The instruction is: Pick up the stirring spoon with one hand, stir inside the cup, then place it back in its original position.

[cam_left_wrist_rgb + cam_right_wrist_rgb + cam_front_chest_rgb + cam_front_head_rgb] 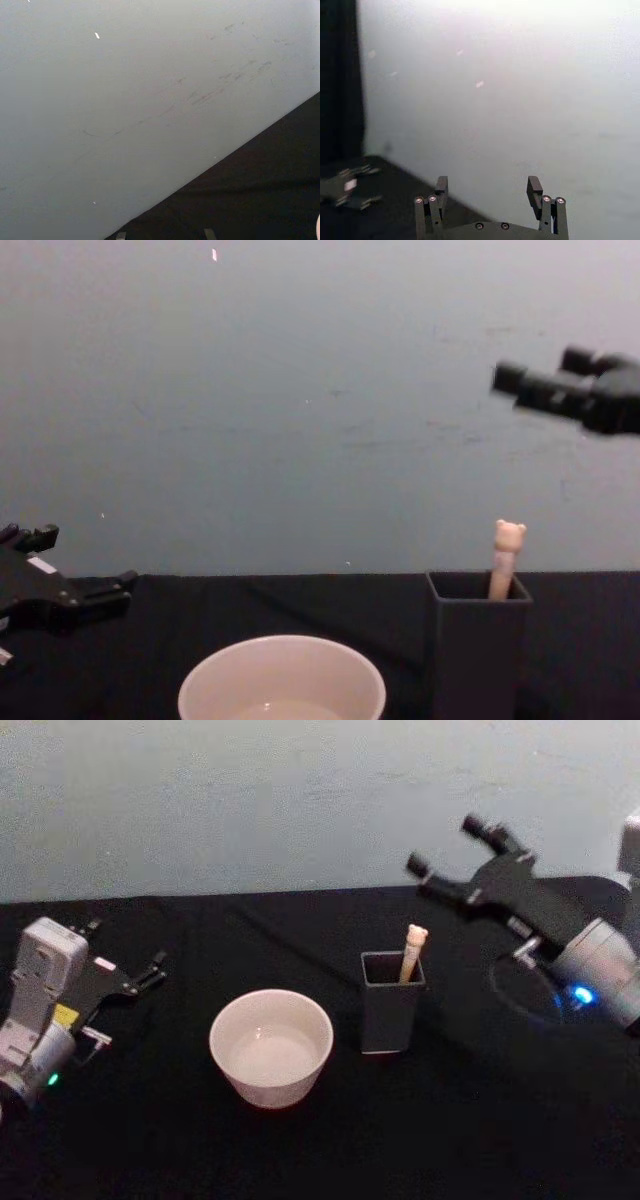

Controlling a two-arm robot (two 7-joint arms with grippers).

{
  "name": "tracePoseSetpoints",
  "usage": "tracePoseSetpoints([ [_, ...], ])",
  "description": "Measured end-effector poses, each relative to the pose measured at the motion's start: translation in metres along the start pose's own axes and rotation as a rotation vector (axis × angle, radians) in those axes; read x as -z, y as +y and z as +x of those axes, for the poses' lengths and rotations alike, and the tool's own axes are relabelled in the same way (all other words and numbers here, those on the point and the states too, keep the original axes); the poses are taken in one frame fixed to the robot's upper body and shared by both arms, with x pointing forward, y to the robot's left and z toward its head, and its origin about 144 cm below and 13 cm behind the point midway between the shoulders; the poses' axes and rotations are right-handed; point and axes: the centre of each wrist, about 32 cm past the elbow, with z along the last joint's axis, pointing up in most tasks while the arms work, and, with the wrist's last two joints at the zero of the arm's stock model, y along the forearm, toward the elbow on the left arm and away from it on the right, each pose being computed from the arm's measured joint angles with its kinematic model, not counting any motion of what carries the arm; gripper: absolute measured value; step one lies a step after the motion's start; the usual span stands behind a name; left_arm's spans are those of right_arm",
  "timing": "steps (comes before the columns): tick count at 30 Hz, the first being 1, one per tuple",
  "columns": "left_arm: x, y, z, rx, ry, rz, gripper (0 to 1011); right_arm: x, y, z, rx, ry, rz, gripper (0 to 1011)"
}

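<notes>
The stirring spoon (413,952) stands in its holder (390,1005); my right hand (452,848), fingers spread wide and empty, should descend squarely over the bear-head handle before closing.

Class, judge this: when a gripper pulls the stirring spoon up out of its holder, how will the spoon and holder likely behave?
The stirring spoon looks slim and rigid, so probably light and stiff. Its narrow handle may slip or swivel in a pinch. The tall, narrow holder stands free, so a sideways tug could tip it toward the cup.
</notes>
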Motion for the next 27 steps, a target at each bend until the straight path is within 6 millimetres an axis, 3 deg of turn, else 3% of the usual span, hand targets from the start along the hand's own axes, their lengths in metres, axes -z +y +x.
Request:
tracePoseSetpoints([
  [7,0.0,0.0,0.0,0.0,0.0,0.0,1001,0.004,-0.003,0.009,0.209,-0.065,-0.037,1003],
  [12,0.0,0.0,0.0,0.0,0.0,0.0,1001,0.029,-0.006,0.009,0.321,-0.079,-0.178,1002],
  [21,0.0,0.0,0.0,0.0,0.0,0.0,1001,0.065,-0.009,0.002,0.322,-0.045,-0.335,1002],
  [27,0.0,0.0,0.0,0.0,0.0,0.0,1001,0.075,-0.009,0.0,0.303,-0.038,-0.37,1002],
])
